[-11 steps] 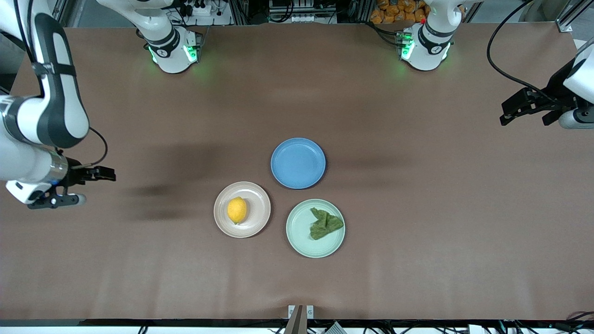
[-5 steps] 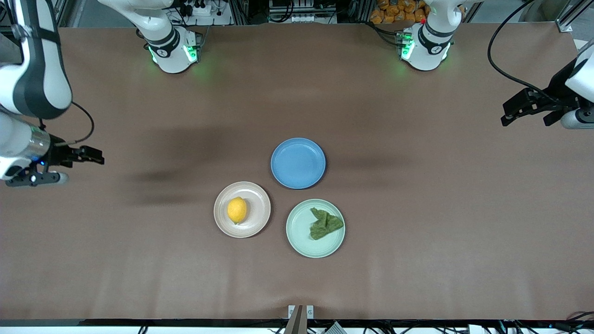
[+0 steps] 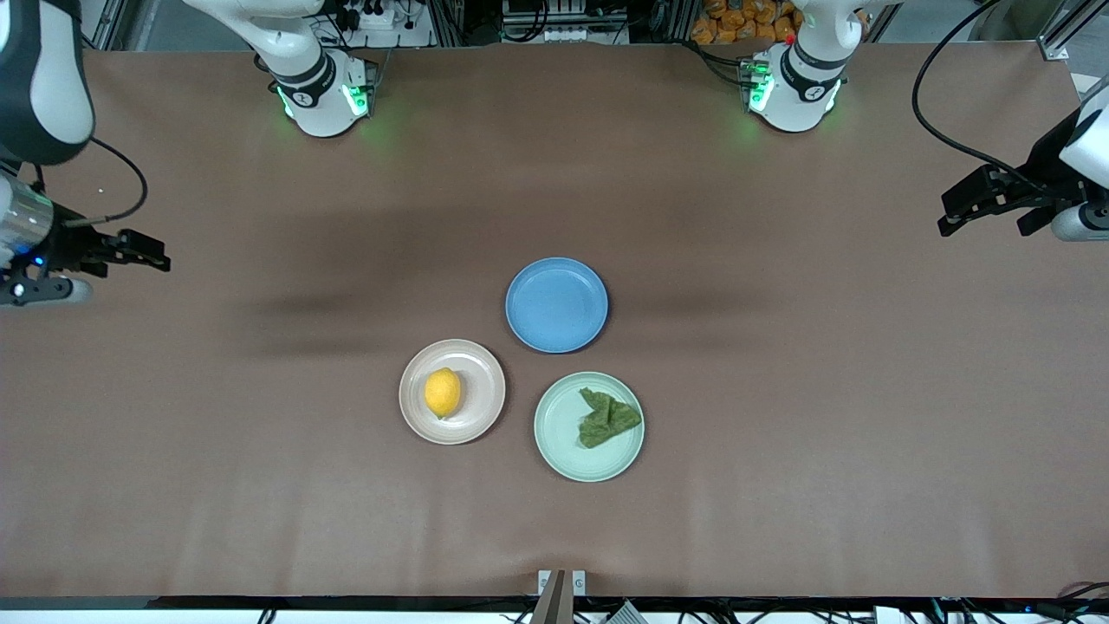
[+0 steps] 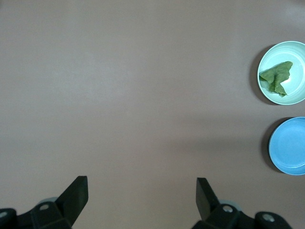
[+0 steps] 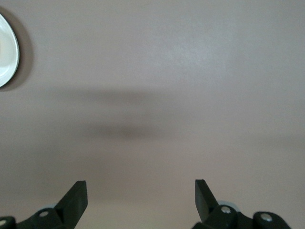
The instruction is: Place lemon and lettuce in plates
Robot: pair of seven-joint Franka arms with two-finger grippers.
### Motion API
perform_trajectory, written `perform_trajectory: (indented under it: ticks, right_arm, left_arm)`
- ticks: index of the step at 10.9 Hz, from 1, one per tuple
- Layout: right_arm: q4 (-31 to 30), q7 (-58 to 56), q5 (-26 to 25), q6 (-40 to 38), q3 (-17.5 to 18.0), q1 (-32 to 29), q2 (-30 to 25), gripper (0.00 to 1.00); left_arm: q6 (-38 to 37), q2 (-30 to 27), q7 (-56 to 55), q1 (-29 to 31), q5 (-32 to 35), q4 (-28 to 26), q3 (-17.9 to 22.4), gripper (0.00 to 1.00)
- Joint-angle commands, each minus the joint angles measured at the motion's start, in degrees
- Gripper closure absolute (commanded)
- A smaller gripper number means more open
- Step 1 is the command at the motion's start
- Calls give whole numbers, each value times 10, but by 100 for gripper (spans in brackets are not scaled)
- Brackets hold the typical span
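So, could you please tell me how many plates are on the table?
3: the blue plate farthest from the camera, the beige plate holding the lemon, the mint plate holding the lettuce.

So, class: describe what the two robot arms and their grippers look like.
Both arms are glossy white with dark grey joint bands, green lights glowing at their bases, and black cables looping to the wrists. The left gripper and right gripper are black, with flat, wedge-tipped jaws.

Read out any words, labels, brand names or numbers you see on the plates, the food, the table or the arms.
None can be read. The beige plate, mint plate and blue plate are plain, the lemon and lettuce unmarked, the table bare brown. Small marks on the arm bases are too small to read.
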Motion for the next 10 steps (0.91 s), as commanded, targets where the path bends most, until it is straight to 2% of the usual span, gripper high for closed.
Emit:
perform_trajectory:
  ticks: [1,6,10]
  right_arm:
    - [16,-2,-11,-48,23,-24,-26,0]
    - [108,-2,-11,-146,23,-24,-26,0]
    - [189,-1,-11,-186,21,-16,-6,0]
  left_arm:
    - [2,-4,12,3,8,1,-1,0]
    - [2,-5,40,6,30,6,-1,0]
    - [1,-7,34,6,25,12,-1,0]
